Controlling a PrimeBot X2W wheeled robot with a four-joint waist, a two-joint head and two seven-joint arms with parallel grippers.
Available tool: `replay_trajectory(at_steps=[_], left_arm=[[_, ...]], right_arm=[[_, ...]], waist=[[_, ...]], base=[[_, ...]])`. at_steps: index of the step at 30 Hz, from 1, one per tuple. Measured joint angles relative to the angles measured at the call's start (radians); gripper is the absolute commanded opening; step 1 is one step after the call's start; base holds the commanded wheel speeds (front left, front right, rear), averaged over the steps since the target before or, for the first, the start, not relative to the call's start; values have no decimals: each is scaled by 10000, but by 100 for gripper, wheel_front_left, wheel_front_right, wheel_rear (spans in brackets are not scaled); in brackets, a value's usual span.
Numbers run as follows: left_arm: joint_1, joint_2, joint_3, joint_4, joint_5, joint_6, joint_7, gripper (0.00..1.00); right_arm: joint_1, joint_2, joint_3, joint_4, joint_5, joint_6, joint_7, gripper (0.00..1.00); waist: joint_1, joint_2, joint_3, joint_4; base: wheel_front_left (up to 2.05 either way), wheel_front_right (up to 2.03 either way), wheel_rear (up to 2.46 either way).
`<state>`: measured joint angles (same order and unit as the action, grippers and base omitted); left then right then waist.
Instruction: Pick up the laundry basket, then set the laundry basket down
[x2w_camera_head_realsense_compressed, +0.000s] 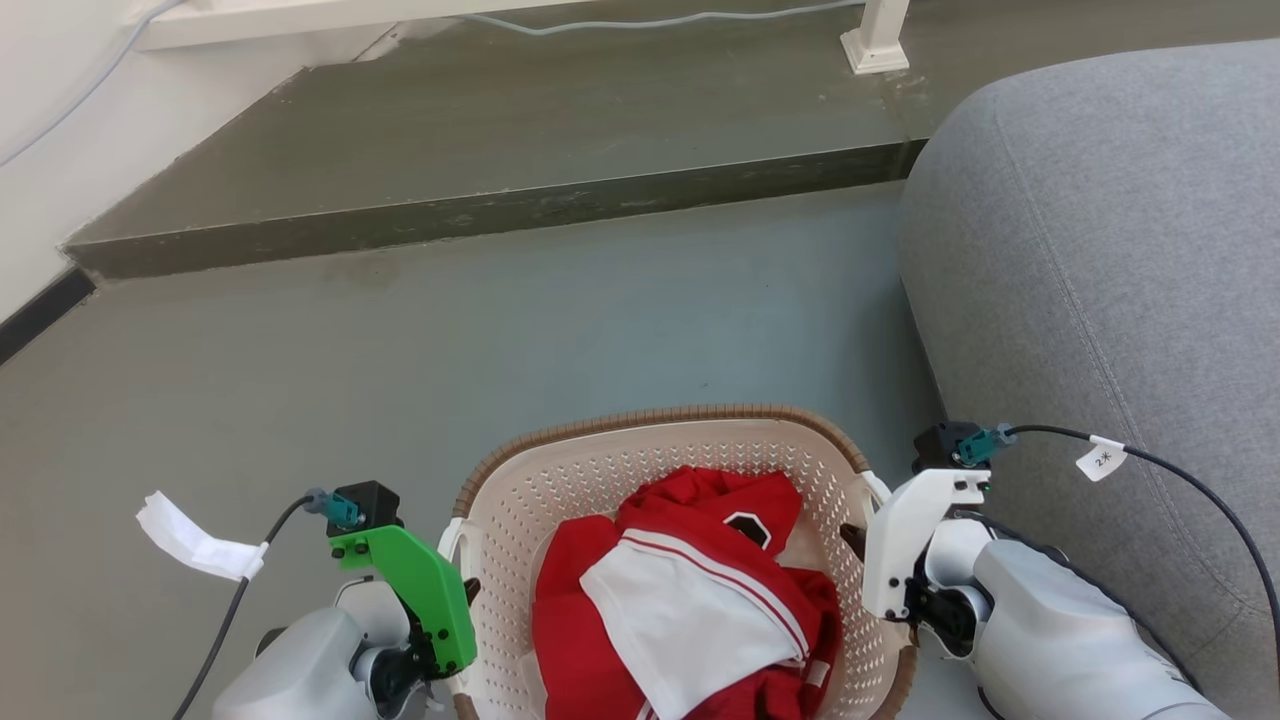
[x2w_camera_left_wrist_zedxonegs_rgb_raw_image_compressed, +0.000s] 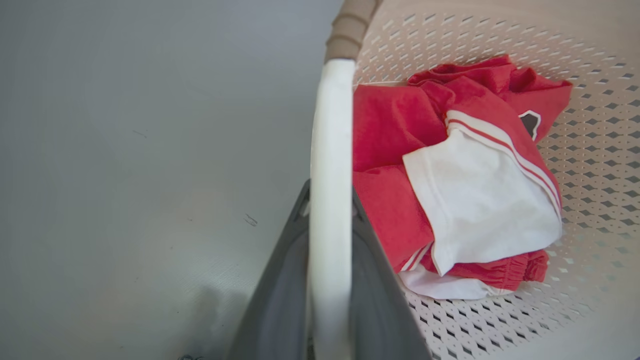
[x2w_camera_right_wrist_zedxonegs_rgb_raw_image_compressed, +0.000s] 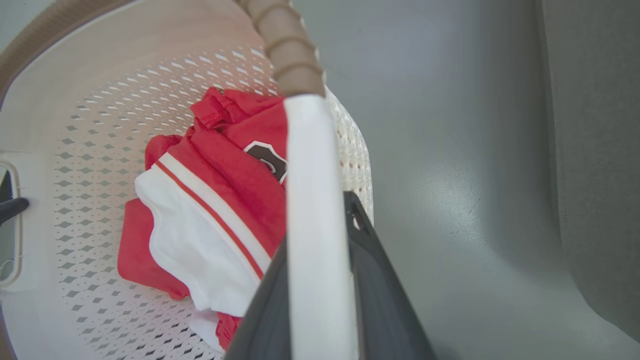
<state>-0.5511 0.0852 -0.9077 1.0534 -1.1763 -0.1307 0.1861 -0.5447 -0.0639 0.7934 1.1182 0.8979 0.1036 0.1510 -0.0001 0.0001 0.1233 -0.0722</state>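
Observation:
The laundry basket (x2w_camera_head_realsense_compressed: 660, 420) is cream perforated plastic with a brown woven-look rim, low in the middle of the head view on the grey floor. Red and white clothes (x2w_camera_head_realsense_compressed: 690, 600) lie bunched inside it. My left gripper (x2w_camera_head_realsense_compressed: 462, 592) is at the basket's left side, shut on the white handle (x2w_camera_left_wrist_zedxonegs_rgb_raw_image_compressed: 330, 150), with a dark finger on each side of it (x2w_camera_left_wrist_zedxonegs_rgb_raw_image_compressed: 280, 300). My right gripper (x2w_camera_head_realsense_compressed: 858, 542) is at the basket's right side, likewise shut on the other white handle (x2w_camera_right_wrist_zedxonegs_rgb_raw_image_compressed: 310, 200) between its fingers (x2w_camera_right_wrist_zedxonegs_rgb_raw_image_compressed: 385, 300). Whether the basket rests on the floor is unclear.
A grey sofa (x2w_camera_head_realsense_compressed: 1100, 250) stands close on the right, beside my right arm. Ahead, a raised step (x2w_camera_head_realsense_compressed: 500, 210) crosses the floor, with a white post foot (x2w_camera_head_realsense_compressed: 875, 45) and a cable on it. A white wall runs along the left.

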Motion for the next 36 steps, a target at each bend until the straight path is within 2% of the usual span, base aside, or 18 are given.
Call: replay_trajectory(at_steps=[36], left_arm=[[-2, 19, -282, 38, -186, 2, 63, 0]], right_arm=[[-60, -10, 600, 150, 389, -2, -17, 0]], waist=[[0, 0, 23, 13]], base=[[0, 0, 0]])
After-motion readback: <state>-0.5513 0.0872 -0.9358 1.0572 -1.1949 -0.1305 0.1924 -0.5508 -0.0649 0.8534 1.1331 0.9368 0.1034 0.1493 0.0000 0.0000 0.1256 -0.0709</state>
